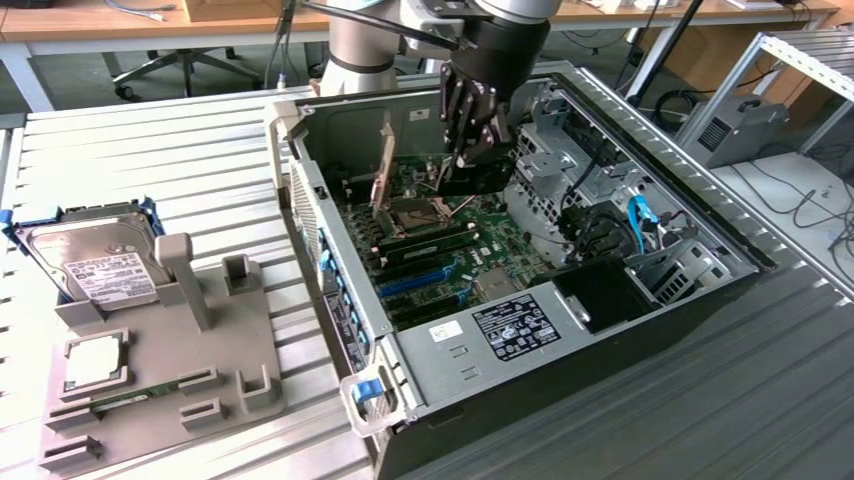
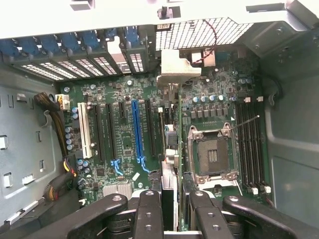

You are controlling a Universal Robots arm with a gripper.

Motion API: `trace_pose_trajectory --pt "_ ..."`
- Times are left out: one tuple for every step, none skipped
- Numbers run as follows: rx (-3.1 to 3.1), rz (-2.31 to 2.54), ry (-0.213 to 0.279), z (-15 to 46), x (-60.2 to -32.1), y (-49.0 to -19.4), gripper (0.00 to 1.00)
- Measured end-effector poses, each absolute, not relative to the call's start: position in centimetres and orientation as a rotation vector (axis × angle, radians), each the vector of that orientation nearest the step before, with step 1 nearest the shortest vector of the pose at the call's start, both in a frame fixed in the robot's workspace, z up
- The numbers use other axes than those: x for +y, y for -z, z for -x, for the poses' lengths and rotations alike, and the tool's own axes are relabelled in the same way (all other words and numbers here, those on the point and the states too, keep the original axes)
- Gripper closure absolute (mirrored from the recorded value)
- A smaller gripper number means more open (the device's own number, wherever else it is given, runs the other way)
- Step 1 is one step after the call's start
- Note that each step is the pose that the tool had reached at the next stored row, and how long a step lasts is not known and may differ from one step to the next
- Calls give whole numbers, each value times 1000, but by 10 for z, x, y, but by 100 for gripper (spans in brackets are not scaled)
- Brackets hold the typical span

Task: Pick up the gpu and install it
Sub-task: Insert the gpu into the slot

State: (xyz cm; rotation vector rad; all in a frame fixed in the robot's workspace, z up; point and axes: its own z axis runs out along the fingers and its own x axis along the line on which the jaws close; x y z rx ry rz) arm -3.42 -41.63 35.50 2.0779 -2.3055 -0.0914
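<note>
Right now your biggest piece is the open computer case (image 1: 441,350), sheet steel, lying near the tabletop's (image 1: 160,130) middle over a green motherboard (image 2: 124,94) of slots and pins. Above it your hand (image 2: 169,199) is half closed on the gpu (image 2: 169,144), held edge-on over the slots. You should judge the card light, stiff and fragile; grip its board edges, clear of the silver bracket (image 2: 177,69).

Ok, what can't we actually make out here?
- Wrist view: the gpu is edge-on, so its faces and connector edge are hidden; which slot it lines up with is unclear.
- Exterior view: the gripper covers part of the gpu.
- Exterior view: the hard drive label text is too small to read.
</note>
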Motion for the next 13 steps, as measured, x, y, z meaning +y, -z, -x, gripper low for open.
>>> trace_pose_trajectory --pt "-2305 -2078 91 34 -416 -355 74" --pt "-2305 -2078 91 34 -416 -355 74" --pt "-2305 -2078 91 34 -417 -354 74" --pt "-2305 -2078 91 34 -417 -354 74" --pt "-2305 -2078 91 34 -417 -354 74" --pt "-2305 -2078 91 34 -417 -354 74" --pt "-2305 -2078 91 34 -417 -354 74" --pt "-2306 -2078 91 34 -417 -353 74" --pt "-2305 -2078 91 34 -417 -353 74" --pt "-2305 -2078 91 35 -417 -353 74" --pt "-2306 -2078 91 35 -417 -353 74" --pt "-2305 -2078 91 35 -417 -352 74" --pt "-2305 -2078 91 35 -417 -352 74"
